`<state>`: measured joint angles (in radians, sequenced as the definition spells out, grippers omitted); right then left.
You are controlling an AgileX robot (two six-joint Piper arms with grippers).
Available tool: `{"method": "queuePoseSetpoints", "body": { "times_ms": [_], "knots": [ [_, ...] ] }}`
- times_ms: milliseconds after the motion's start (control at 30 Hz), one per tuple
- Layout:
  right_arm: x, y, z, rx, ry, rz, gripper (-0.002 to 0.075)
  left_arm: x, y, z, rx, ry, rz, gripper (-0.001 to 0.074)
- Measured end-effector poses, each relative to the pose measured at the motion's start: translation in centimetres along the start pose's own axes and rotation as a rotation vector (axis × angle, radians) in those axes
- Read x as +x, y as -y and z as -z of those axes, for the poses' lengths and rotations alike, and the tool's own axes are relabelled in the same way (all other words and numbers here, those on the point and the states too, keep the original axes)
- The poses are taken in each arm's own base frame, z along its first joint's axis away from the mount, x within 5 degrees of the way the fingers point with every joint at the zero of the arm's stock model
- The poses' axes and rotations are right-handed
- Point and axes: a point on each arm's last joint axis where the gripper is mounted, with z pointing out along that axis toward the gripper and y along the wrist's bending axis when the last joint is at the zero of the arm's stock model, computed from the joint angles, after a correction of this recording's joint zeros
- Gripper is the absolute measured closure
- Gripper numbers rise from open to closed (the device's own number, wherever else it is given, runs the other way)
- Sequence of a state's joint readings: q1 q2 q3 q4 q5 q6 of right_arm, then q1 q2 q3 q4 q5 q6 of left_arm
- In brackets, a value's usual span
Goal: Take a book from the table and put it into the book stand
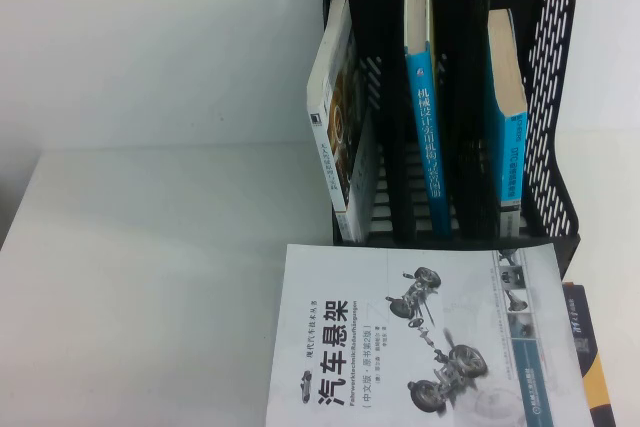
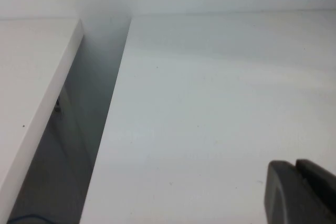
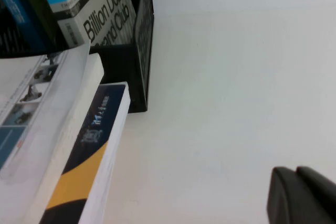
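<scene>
**Both arms back, the book waiting in front of the rack**

Over on the left, the left gripper (image 2: 299, 192) hangs above bare table (image 1: 150, 277), close to the gap at its edge, nowhere near the work. Its fingers look pressed together, holding nothing: a parked pose, by my reading.

Moving across, the book (image 1: 420, 337) lies flat, cover up, just in front of the book stand (image 1: 555, 97), overlapping the dark navy-and-orange book (image 3: 86, 166) underneath. Lying flat suits a lift from one edge, so it will need tipping upright to enter a slot.

The stand already holds three upright books, leaning against the dividers; there looks to be open room between them.

On the right, the right gripper (image 3: 302, 195) hovers over clear table beside the stack, fingers also closed on nothing. It sits nearest, so I'd expect it to take the pick.
</scene>
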<state>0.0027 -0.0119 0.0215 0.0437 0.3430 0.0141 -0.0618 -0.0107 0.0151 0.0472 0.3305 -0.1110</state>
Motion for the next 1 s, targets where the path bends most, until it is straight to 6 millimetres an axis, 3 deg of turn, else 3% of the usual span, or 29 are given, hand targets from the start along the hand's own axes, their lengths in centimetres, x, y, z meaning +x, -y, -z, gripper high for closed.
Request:
{"method": "queuePoseSetpoints", "body": {
  "times_ms": [233, 467, 767, 1000],
  "knots": [
    [-0.1, 0.0, 0.0, -0.001, 0.016, -0.002, 0.0729, 0.0, 0.0, 0.0, 0.0, 0.0, 0.0, 0.0738],
    [-1.8, 0.0, 0.1, -0.003, 0.214, -0.002, 0.0729, -0.7, 0.1, 0.0, 0.012, 0.093, 0.005, 0.0738],
    [-5.3, -0.1, 1.7, -0.009, 0.636, -0.002, 0.0729, -4.0, 0.4, 0.9, 0.061, 0.473, 0.046, 0.0738],
    [-6.0, -0.1, 2.3, -0.01, 0.735, -0.004, 0.0729, -6.2, 0.6, 2.6, 0.11, 0.777, 0.081, 0.0738]
  ]
}}
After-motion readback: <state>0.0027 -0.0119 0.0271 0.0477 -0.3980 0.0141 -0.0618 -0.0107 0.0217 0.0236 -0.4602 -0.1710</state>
